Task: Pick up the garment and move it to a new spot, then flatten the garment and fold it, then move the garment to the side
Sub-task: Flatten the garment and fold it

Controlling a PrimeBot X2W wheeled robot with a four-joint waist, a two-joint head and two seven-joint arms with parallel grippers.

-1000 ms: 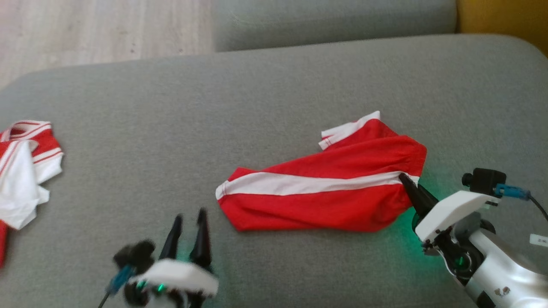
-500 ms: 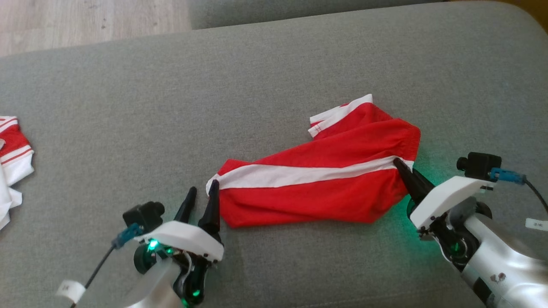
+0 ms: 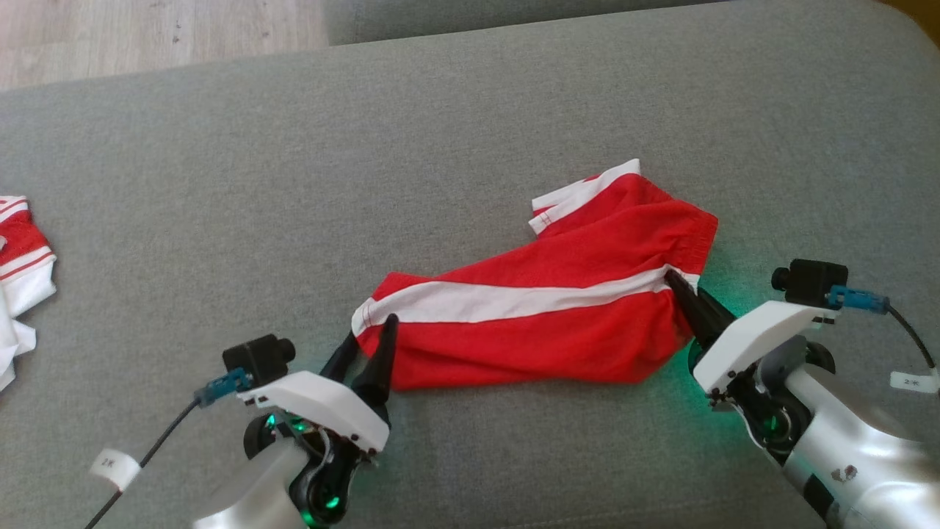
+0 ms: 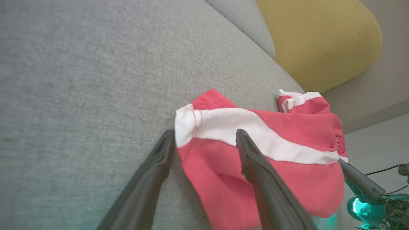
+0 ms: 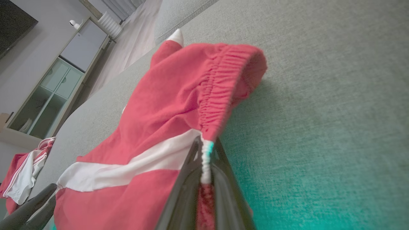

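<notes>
The garment (image 3: 543,323) is a pair of red shorts with a white side stripe, lying crumpled across the grey sofa seat (image 3: 440,147). My right gripper (image 3: 670,276) is shut on its elastic waistband at the white stripe, which the right wrist view shows pinched between the fingers (image 5: 204,143). My left gripper (image 3: 371,330) stands open at the garment's other end. In the left wrist view (image 4: 204,132) its two fingers straddle the white-striped hem corner of the garment (image 4: 271,153), one on the bare cushion and one over the red cloth.
A second red and white garment (image 3: 22,272) lies bunched at the seat's far left. A yellow cushion (image 4: 319,35) sits beyond the sofa's back corner. Wooden floor (image 3: 147,29) shows past the seat's far edge, with a glass-fronted cabinet (image 5: 54,92) beyond.
The head camera has shifted. My left gripper has travelled forward and right to the garment's hem end and now straddles its corner. My right gripper keeps its hold on the waistband.
</notes>
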